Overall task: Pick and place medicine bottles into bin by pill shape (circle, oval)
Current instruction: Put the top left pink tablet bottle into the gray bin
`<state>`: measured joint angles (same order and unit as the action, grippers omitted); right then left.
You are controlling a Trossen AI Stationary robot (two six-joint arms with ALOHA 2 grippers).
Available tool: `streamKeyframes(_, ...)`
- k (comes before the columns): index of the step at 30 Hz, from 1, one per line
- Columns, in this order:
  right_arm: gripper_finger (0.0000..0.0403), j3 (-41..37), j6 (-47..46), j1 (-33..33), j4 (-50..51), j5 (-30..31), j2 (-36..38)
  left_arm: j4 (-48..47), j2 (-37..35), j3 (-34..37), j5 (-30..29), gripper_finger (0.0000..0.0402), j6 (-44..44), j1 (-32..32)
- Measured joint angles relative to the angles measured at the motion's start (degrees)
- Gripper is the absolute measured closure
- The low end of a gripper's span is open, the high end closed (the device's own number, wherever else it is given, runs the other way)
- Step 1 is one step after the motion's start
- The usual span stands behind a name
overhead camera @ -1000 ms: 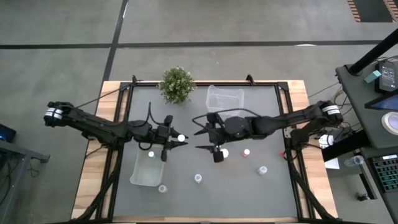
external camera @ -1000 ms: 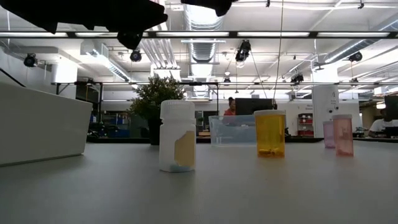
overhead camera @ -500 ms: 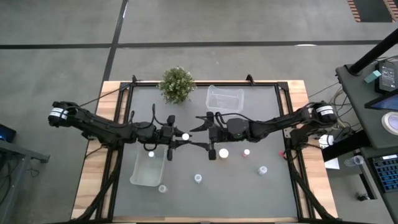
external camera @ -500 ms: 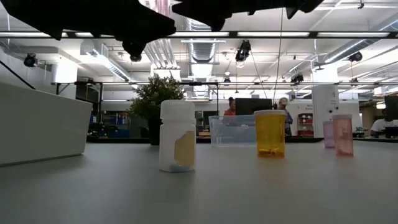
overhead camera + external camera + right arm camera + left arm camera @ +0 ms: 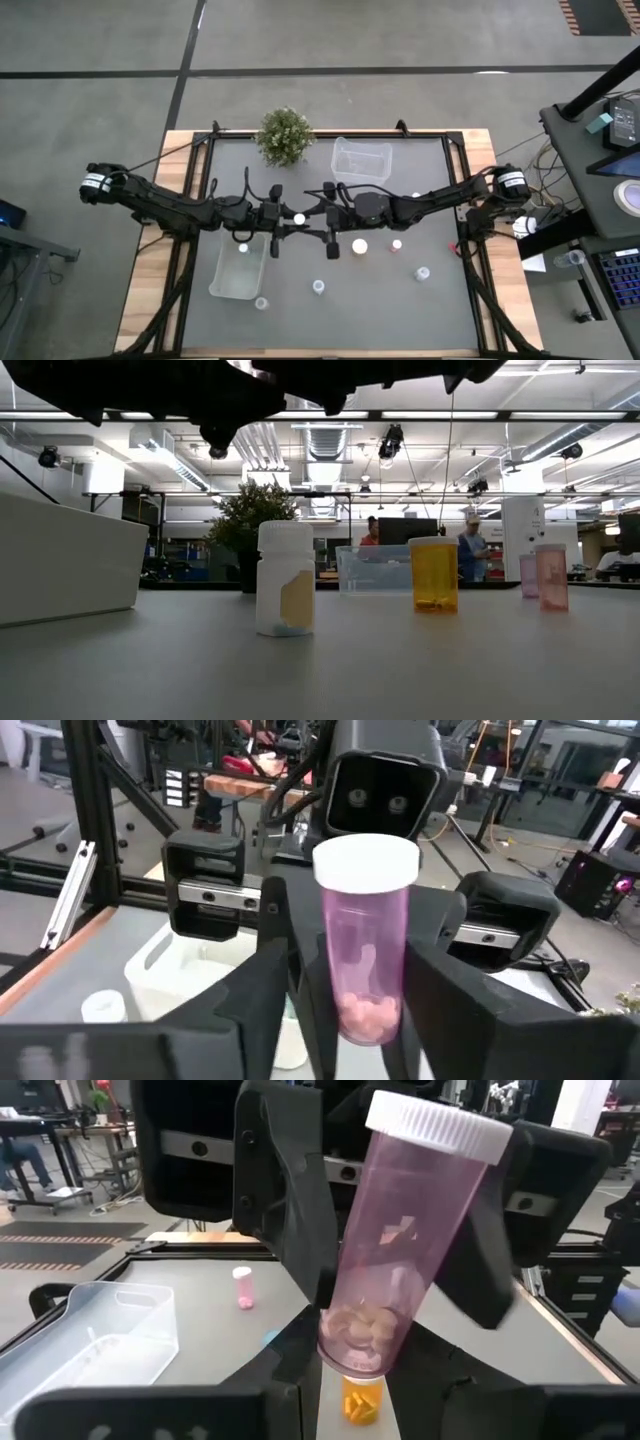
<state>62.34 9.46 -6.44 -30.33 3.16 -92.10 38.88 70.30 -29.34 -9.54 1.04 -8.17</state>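
My left gripper [image 5: 288, 219] is shut on a pink bottle with a white cap [image 5: 400, 1250] above the table's middle. The bottle also shows in the right wrist view [image 5: 365, 940] and, cap up, in the high view [image 5: 298, 218]. My right gripper [image 5: 314, 218] is open. Its two fingers [image 5: 275, 970] stand on either side of the pink bottle, and I cannot tell whether they touch it. Other small bottles stand on the table: a white one [image 5: 285, 578], an orange one [image 5: 434, 575] and pink ones [image 5: 550, 576]. My left gripper pinches the pink bottle's lower end [image 5: 352, 1352] between its two fingers. The fingers come level from the table's left. The bottle is lifted clear of the table, cap up and leaning a little, with pills lying at its bottom.
A white bin [image 5: 238, 272] lies near left, a bottle [image 5: 242, 247] at its far end. A clear bin [image 5: 361, 158] and a green plant [image 5: 284, 135] stand at the far side. Loose bottles [image 5: 319, 287] [image 5: 422, 272] [image 5: 261, 302] stand toward the near edge.
My right gripper has moved toward the table's left, up to the left gripper, so its open fingers now flank the pink bottle. My left gripper has shifted slightly toward the right with the bottle still held.
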Motion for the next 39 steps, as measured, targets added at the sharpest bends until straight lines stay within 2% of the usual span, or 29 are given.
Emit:
streamKeyframes(7, 0.0303, -0.1, -0.4, 0.1, 0.2, 0.3, 0.2, -0.1, 0.0, 0.0, 0.1, 0.0302, -0.1, 0.0)
streamKeyframes(11, 0.0323, -0.1, -0.3, 0.1, 0.8, 0.3, 0.2, -0.4, 0.0, 0.1, 0.1, 0.0297, -0.1, 0.0)
streamKeyframes(21, 0.03, -0.1, 0.5, 0.0, 6.4, 0.3, 2.5, -2.0, -2.0, 0.2, 0.0, 0.0293, -1.5, 0.0)
streamKeyframes(26, 0.0299, -0.1, 0.8, -0.1, 19.3, 3.6, 6.0, -4.8, -5.6, 0.3, -1.3, 0.0293, -2.9, 0.1)
streamKeyframes(29, 0.0299, -0.1, 0.0, 0.0, 26.7, 6.1, 7.7, -4.4, -6.8, 0.2, -4.9, 0.0293, -3.0, 0.1)
streamKeyframes(34, 0.0299, -0.3, -2.0, 0.1, 32.5, 7.6, 9.2, -3.5, -6.1, 0.0, -7.3, 0.0291, -5.8, 0.0)
streamKeyframes(39, 0.0298, -0.4, -2.0, 0.1, 33.6, 8.9, 9.1, -5.9, -4.7, -1.4, -5.8, 0.025, -1.7, -0.1)
